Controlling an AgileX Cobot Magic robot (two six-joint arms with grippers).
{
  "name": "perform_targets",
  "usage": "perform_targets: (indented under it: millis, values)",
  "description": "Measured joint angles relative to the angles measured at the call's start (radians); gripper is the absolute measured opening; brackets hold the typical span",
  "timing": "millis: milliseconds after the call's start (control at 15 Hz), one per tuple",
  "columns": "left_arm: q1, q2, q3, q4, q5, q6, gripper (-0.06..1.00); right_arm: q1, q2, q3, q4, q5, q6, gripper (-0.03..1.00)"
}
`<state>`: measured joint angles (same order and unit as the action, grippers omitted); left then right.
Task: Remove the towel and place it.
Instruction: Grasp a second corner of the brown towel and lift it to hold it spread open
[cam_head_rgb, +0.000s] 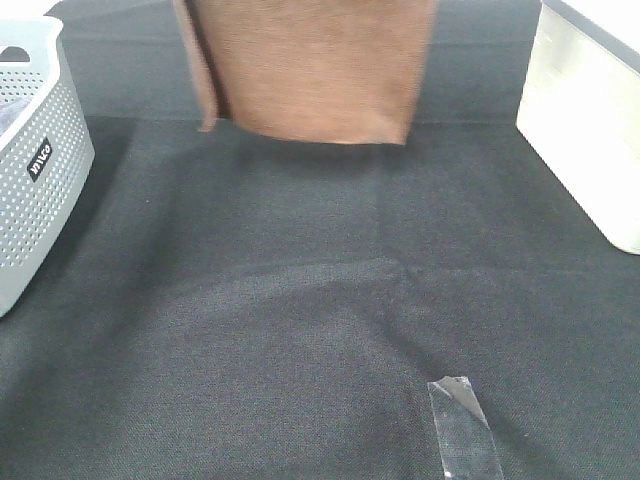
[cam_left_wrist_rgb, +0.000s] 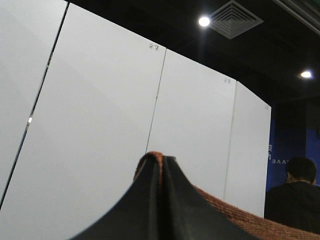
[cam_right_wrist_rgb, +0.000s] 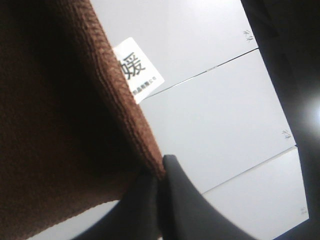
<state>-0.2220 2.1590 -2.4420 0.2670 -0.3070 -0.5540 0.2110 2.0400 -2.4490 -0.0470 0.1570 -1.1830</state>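
Observation:
The brown towel (cam_head_rgb: 315, 70) hangs in the air over the far part of the black table cloth, its top cut off by the exterior view's upper edge and its lower hem just above the cloth. Neither gripper shows in the exterior view. In the left wrist view my left gripper (cam_left_wrist_rgb: 161, 165) is shut on a towel edge (cam_left_wrist_rgb: 240, 217), its black fingers pressed together. In the right wrist view my right gripper (cam_right_wrist_rgb: 159, 172) is shut on the towel (cam_right_wrist_rgb: 55, 130) at its stitched edge.
A grey perforated basket (cam_head_rgb: 35, 170) stands at the left edge of the table. A white box (cam_head_rgb: 585, 120) sits at the right. A strip of clear tape (cam_head_rgb: 462, 425) lies near the front. White wall panels and a person (cam_left_wrist_rgb: 295, 195) show behind.

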Motion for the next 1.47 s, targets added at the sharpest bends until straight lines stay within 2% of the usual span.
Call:
perform_targets:
  millis: [133, 400, 667, 1200, 1467]
  values:
    - [0.015, 0.089, -0.092, -0.047, -0.023, 0.013, 0.00, -0.006, 0.056, -0.025, 0.011, -0.029, -0.001, 0.00]
    - [0.016, 0.212, -0.207, -0.077, -0.051, 0.074, 0.00, -0.026, 0.107, -0.041, 0.071, -0.103, -0.001, 0.00]
    - [0.017, 0.263, -0.220, -0.157, -0.125, 0.104, 0.00, -0.029, 0.139, -0.043, 0.072, -0.151, -0.001, 0.00]
    - [0.017, 0.296, -0.220, -0.184, -0.143, 0.082, 0.00, -0.036, 0.144, -0.043, 0.072, -0.157, -0.001, 0.00]
    - [0.017, 0.326, -0.220, -0.188, -0.148, 0.031, 0.00, -0.047, 0.173, -0.043, 0.071, -0.157, -0.002, 0.00]
